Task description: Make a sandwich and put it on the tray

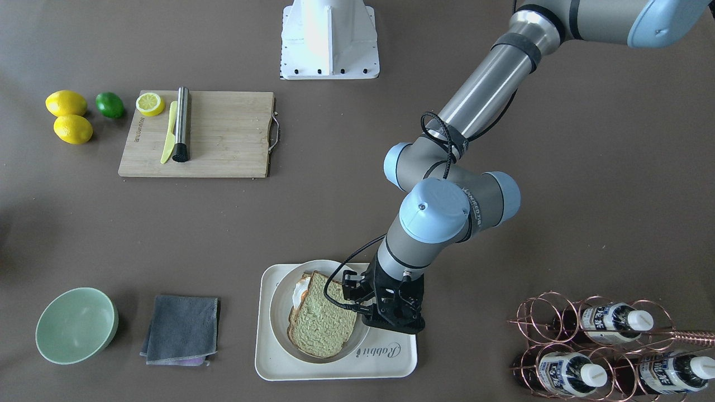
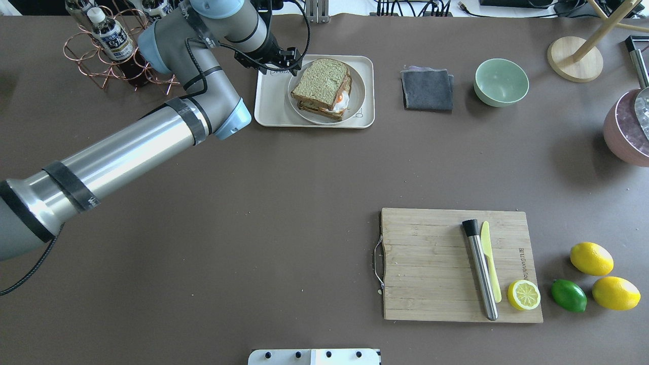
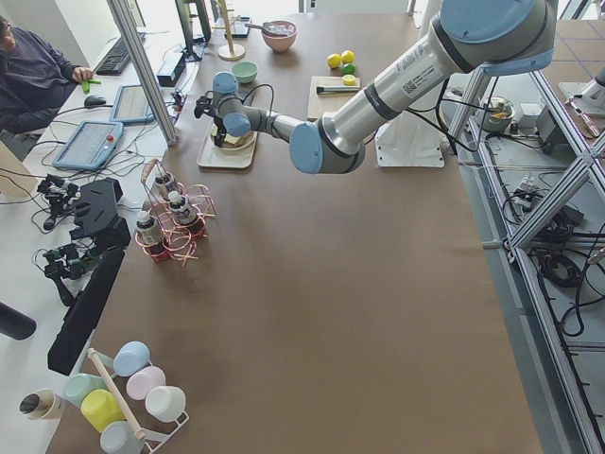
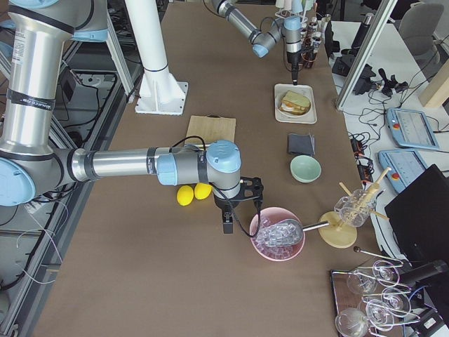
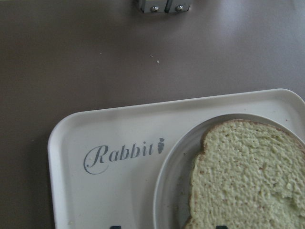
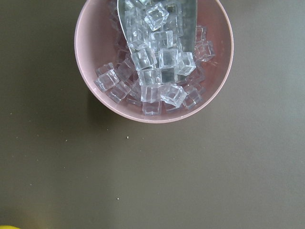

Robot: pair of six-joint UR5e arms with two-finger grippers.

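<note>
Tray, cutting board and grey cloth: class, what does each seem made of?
The tray: probably matte cream plastic or melamine, with a smooth moulded rim.
The cutting board: likely bamboo, showing pale strip grain.
The grey cloth: soft woven fabric, folded.

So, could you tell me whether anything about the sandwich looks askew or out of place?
The sandwich sits on a white plate on the tray. Its top slice is skewed, so the fried egg pokes out one side. Nothing is spilled.

Two whole lemons, one lime, one lemon half, three bottles, two bowls.
</note>
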